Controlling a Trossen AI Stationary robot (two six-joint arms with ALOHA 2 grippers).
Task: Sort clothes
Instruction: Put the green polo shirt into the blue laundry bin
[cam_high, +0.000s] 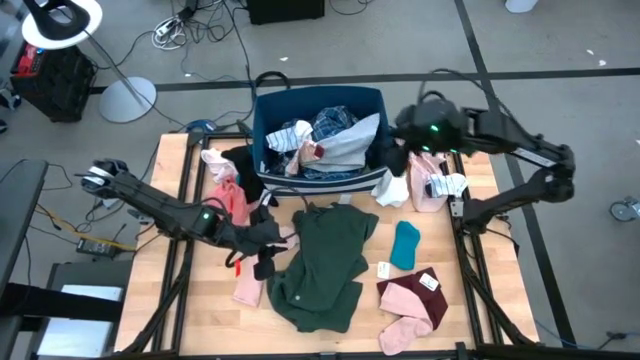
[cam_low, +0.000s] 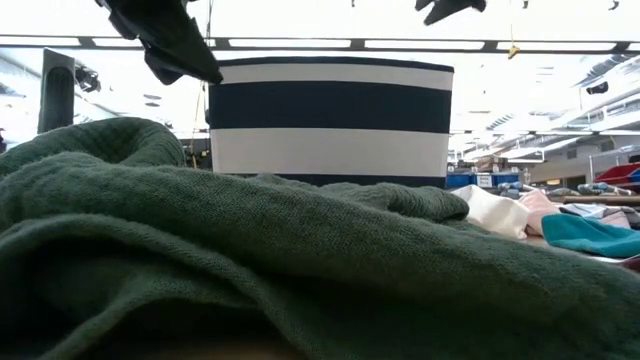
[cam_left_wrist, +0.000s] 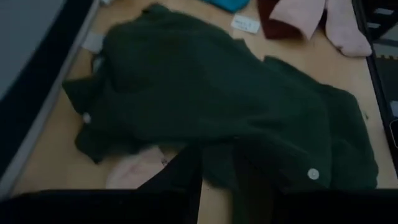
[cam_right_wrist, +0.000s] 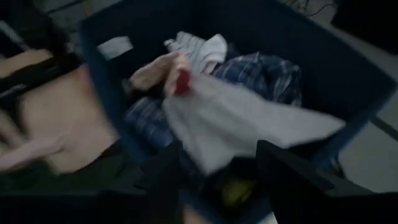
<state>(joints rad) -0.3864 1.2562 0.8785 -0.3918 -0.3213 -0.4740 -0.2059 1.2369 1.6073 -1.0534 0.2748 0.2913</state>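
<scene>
A dark green top (cam_high: 325, 260) lies spread on the table's middle; it also fills the left wrist view (cam_left_wrist: 217, 99) and the front of the low view (cam_low: 250, 250). My left gripper (cam_high: 264, 243) is open at the top's left edge, with its fingers well above that edge (cam_left_wrist: 217, 168). My right gripper (cam_high: 405, 128) is open over the right side of the dark blue bin (cam_high: 262, 130). A pale grey garment (cam_right_wrist: 236, 124) lies in the bin on a blue-white plaid shirt (cam_right_wrist: 273, 71); its lower tip lies below the right fingers, clear of them.
On the table lie a teal piece (cam_high: 404, 245), maroon and pink items with white tags (cam_high: 412, 295), a pink piece (cam_high: 247, 290) by the left gripper, pink items at the far left (cam_high: 228, 195) and white and pink items at the far right (cam_high: 425, 185). The striped bin (cam_low: 330, 115) stands at the far edge.
</scene>
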